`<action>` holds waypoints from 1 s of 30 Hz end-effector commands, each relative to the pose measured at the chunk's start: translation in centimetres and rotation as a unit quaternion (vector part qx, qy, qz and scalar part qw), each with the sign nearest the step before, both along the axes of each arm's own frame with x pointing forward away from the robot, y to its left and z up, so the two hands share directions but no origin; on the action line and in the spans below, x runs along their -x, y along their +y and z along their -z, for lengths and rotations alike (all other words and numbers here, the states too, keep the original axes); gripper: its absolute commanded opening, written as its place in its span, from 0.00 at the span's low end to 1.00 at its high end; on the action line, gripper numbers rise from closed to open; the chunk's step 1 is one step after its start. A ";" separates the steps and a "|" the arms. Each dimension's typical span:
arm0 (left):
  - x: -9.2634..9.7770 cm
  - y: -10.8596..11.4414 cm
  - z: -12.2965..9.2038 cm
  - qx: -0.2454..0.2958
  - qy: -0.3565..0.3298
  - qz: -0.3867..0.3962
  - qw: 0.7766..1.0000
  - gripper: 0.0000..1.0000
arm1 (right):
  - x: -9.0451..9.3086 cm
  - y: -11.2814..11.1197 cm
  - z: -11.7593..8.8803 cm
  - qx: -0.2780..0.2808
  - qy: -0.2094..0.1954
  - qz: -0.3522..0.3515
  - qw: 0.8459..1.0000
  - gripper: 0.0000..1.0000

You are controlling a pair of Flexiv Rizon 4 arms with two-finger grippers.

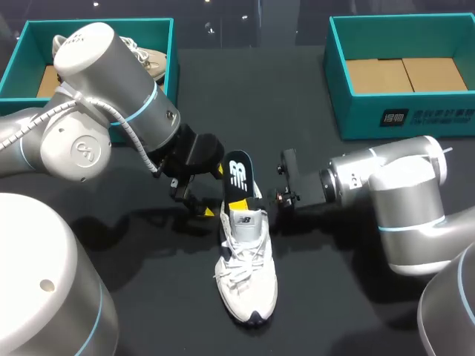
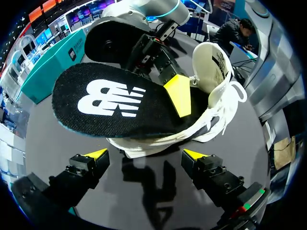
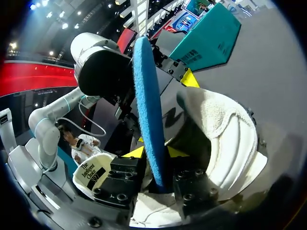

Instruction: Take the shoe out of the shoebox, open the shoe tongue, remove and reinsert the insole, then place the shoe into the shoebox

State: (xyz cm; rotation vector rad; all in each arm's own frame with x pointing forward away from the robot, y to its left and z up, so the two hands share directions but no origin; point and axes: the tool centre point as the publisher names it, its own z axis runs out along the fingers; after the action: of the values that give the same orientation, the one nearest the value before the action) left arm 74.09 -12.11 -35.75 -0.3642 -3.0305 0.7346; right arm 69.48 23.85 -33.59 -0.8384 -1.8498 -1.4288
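The shoe (image 1: 245, 274) lies on the black table (image 1: 334, 297) near its middle, out of both boxes, toe toward the robot and heel away. It is a white sneaker with white laces loosely crossed, a dark tip at the toe and a pale tongue (image 1: 249, 220) standing up. The insole (image 1: 237, 174) rises from the heel opening, tilted up and away; its top face is black with a large white logo, its edge and underside blue; its front end seems tucked down inside the shoe, though the upper hides that part. The right gripper (image 3: 156, 153) pinches the insole from both faces, one yellow tip flat on the black side. The left gripper (image 2: 144, 154) hangs just beside the heel with its fingers spread wide and nothing between them. The left shoebox (image 1: 89, 24), teal, holds a beige shoe (image 1: 152, 63); the right shoebox (image 1: 401, 115), also teal, shows a brown cardboard floor.
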 end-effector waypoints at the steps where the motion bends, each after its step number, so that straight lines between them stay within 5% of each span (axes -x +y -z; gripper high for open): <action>1: 0.1 0.1 0.0 0.000 -0.001 0.000 1.000 1.00 | -0.6 -0.3 -1.2 0.012 -0.007 -0.005 1.000 0.21; 11: 0.1 0.1 0.0 0.000 -0.001 0.000 1.000 1.00 | -2.8 -0.8 -2.3 0.030 -0.018 -0.004 0.999 0.20; 14: 0.1 0.1 0.0 0.000 -0.001 0.000 1.000 1.00 | -3.4 -1.0 -2.0 0.029 -0.011 -0.002 1.000 0.00; 16: 0.1 0.1 0.0 0.000 -0.001 0.000 1.000 1.00 | -3.5 -1.0 -1.6 0.027 -0.003 -0.004 1.000 0.00; 30: 0.1 0.1 0.0 0.000 -0.001 0.000 1.000 1.00 | 0.6 -0.6 2.4 0.015 0.073 -0.005 0.997 0.00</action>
State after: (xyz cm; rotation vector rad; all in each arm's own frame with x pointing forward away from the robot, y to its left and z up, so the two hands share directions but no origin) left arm 74.09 -12.10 -35.75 -0.3642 -3.0305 0.7346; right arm 69.80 22.87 -34.96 -0.9179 -1.7635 -1.3137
